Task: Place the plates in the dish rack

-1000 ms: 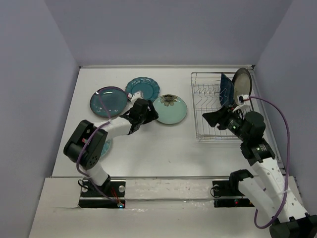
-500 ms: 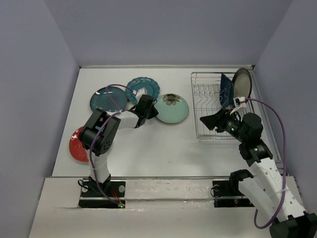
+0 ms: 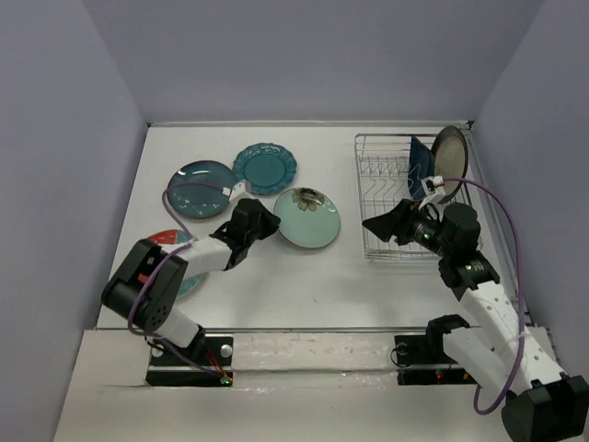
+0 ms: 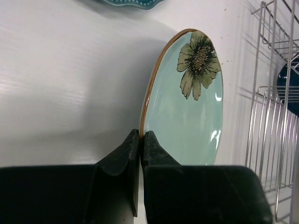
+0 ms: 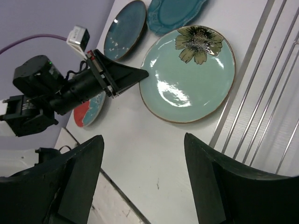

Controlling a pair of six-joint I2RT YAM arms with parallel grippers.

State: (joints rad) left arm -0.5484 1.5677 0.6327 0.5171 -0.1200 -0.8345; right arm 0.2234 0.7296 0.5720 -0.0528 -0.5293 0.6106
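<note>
The mint plate with a flower centre (image 3: 307, 217) (image 4: 187, 107) (image 5: 187, 74) lies mid-table. My left gripper (image 3: 267, 221) (image 4: 141, 135) is shut on its brown-edged left rim. Left of it lie the dark teal round plate (image 3: 201, 189) and the teal scalloped plate (image 3: 265, 168). The red-rimmed teal plate (image 3: 179, 267) is partly hidden under the left arm. In the silver dish rack (image 3: 386, 184) at the right stand a navy leaf plate (image 3: 421, 166) and a brown-rimmed plate (image 3: 451, 155). My right gripper (image 3: 377, 226) (image 5: 144, 137) hangs open and empty at the rack's near-left corner.
Rack wires (image 5: 266, 93) (image 4: 275, 116) run close to the mint plate's right side. Walls close the table at the back and both sides. A ledge with both arm bases (image 3: 189, 354) lines the near edge.
My left gripper has shut on the mint plate's rim and drawn the plate a little left and nearer. My right gripper has opened wider and shifted slightly left.
</note>
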